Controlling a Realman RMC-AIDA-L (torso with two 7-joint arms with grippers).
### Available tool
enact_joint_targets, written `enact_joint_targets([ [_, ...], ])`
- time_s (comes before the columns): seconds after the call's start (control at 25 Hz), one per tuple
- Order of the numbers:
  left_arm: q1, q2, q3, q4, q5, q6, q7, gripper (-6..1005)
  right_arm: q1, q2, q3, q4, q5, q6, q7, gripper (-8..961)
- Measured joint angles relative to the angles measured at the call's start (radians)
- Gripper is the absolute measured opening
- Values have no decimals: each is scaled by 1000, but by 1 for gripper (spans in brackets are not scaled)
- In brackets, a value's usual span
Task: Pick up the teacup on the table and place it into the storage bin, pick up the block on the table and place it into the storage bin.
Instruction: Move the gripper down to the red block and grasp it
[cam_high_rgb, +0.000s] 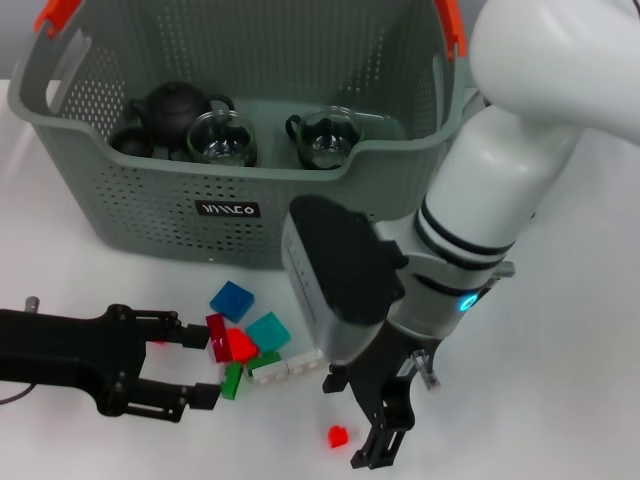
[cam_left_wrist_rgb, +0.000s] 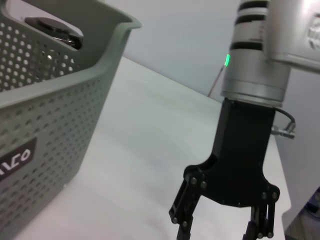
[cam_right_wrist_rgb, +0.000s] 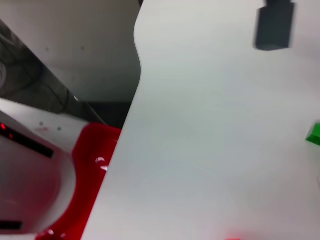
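A small red block (cam_high_rgb: 338, 436) lies on the white table (cam_high_rgb: 560, 380) between the spread fingers of the right gripper (cam_high_rgb: 362, 420), which grips nothing, while the left gripper (cam_high_rgb: 205, 365), also spread and empty, reaches from the side to a heap of blocks (cam_high_rgb: 245, 345) (red, blue, teal, green, white) just in front of the storage bin (cam_high_rgb: 150, 200). The head view alone shows two glass teacups (cam_high_rgb: 222, 138) and a dark teapot (cam_high_rgb: 172, 108) inside the bin; the left wrist view shows the right gripper's fingers beside the bin's wall.
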Motion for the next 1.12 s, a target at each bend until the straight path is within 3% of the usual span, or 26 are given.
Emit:
enact_joint_targets([
  [0.68, -3, -3, -46, 25, -3, -12, 7, 799, 2, 6, -178, -59, 1, 105, -25, 875],
  [1.12, -7, -5, -46, 25, -3, -17, 8, 798, -11, 5, -218, -83, 15, 153, -22, 675],
])
